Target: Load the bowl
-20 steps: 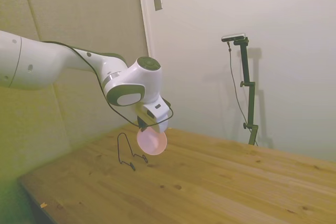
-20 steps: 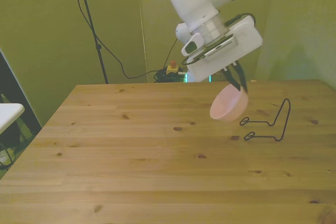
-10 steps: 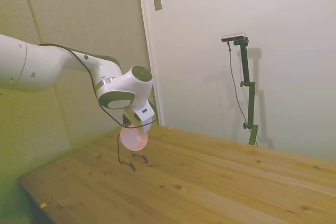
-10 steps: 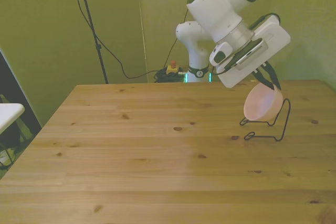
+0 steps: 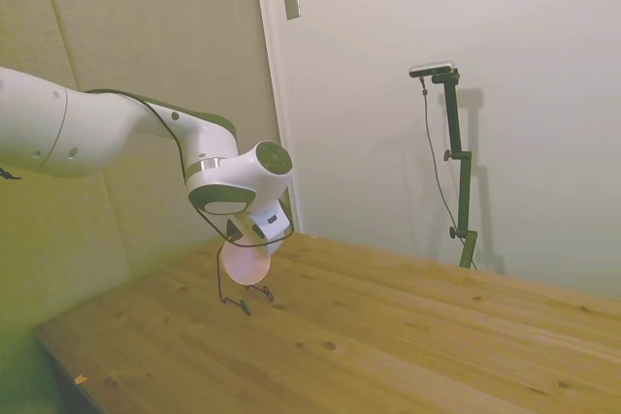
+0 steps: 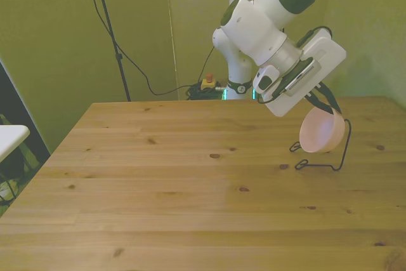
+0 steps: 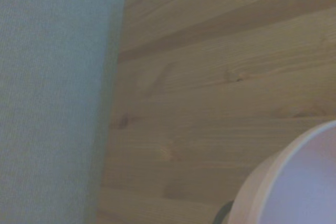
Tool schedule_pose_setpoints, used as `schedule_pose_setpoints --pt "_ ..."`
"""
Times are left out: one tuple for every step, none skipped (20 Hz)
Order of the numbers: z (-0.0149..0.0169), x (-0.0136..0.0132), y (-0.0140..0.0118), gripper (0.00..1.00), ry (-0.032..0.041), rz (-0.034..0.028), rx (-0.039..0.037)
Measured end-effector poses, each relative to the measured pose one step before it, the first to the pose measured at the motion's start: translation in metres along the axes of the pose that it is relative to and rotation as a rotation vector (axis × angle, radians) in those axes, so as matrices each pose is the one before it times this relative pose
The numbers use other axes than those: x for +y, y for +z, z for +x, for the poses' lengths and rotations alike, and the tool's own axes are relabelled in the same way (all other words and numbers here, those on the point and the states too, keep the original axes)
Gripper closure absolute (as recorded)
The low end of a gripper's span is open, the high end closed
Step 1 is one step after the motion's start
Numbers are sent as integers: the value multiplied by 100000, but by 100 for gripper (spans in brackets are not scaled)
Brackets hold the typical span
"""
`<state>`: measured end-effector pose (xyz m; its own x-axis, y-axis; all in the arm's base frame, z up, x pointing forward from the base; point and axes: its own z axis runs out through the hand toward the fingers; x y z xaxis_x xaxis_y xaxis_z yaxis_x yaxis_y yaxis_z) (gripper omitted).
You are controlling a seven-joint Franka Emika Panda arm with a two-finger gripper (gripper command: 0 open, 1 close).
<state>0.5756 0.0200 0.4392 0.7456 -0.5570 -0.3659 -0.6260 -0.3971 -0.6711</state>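
the gripper [image 6: 328, 107] is closed on the rim of the bowl [image 6: 321, 134], its dark fingers [image 6: 331, 103] pinching the upper edge, one on each side of the wall. the bowl hangs tipped on its side, its rounded pink underside turned toward the front view's right and its opening facing left and toward the camera, so i can see inside it from there. it sits right at the black wire rack [image 6: 336, 157], within the rack's upright loop; whether it touches the wire i can't tell. in the side view the bowl [image 5: 246, 264] shows as a pale pink disc tucked under the wrist, with the rack [image 5: 231, 283] just below and behind it, its feet on the table.

from the wrist, only a curved slice of the bowl [image 7: 294, 182] shows, blurred, with bare planks behind it and the table's edge meeting a pale wall.

the white arm [image 6: 266, 23] bends down from above, a dark cable looping round the wrist. the wooden table [image 6: 165, 182] spreads wide toward the front view's left, knotty pine boards. the rack stands near the table's edge on the front view's right. behind the table, a thin black stand [image 6: 111, 30] with a trailing cable rises against the greenish wall.
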Motion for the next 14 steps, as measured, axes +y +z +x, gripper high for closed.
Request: schedule_pose_setpoints --pt "-77 272 251 100 -247 -145 -493" --pt "-56 205 199 100 -116 -41 -402" --pt "-77 173 163 100 -138 276 -414" --pt "-129 241 155 100 -154 264 -437" --pt "-139 340 165 100 -161 -205 -390" --pt "-122 262 79 100 -60 -78 -195" --pt "-88 268 67 100 80 87 -111" --pt "-56 239 45 100 99 229 -95" --pt "15 199 7 100 45 319 5" --pt "51 209 25 100 -95 192 -1" --pt "65 157 -6 100 -200 358 1" --pt "53 86 -27 100 -129 587 -10" --pt "45 53 -30 100 -110 553 17" --pt "48 45 -37 100 -70 193 97"
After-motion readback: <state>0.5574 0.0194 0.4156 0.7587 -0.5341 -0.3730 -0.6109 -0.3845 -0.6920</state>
